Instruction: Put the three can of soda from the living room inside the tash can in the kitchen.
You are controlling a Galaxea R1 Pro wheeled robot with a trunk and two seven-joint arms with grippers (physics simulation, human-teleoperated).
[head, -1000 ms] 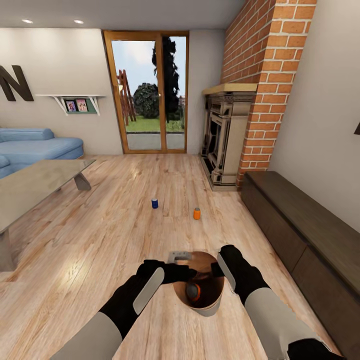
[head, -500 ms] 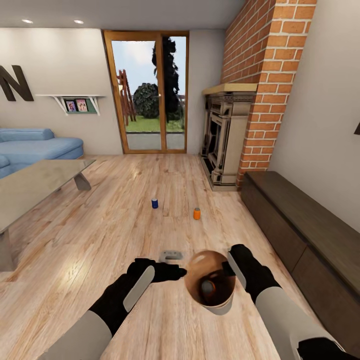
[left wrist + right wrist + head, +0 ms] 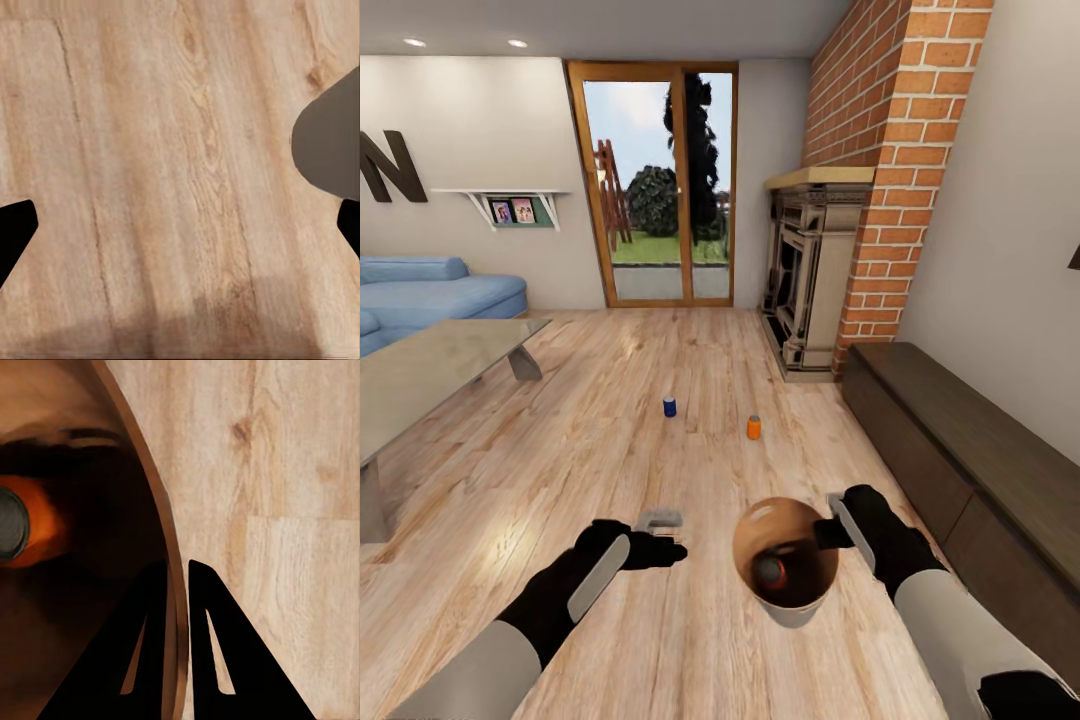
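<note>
Living-room scene. The right gripper (image 3: 828, 530) has its jaws clamped on the rim of the tash can (image 3: 792, 610), one finger inside the wall and one outside, holding it above the wood floor (image 3: 660, 640). An orange can of soda (image 3: 769, 571) lies inside the tash can. Beyond the tash can, toward the glass doors (image 3: 655, 185), a second orange can (image 3: 754, 427) and a dark blue can (image 3: 669, 406) stand on the floor. Beside the tash can, the left gripper (image 3: 660, 535) has its jaws spread, empty.
</note>
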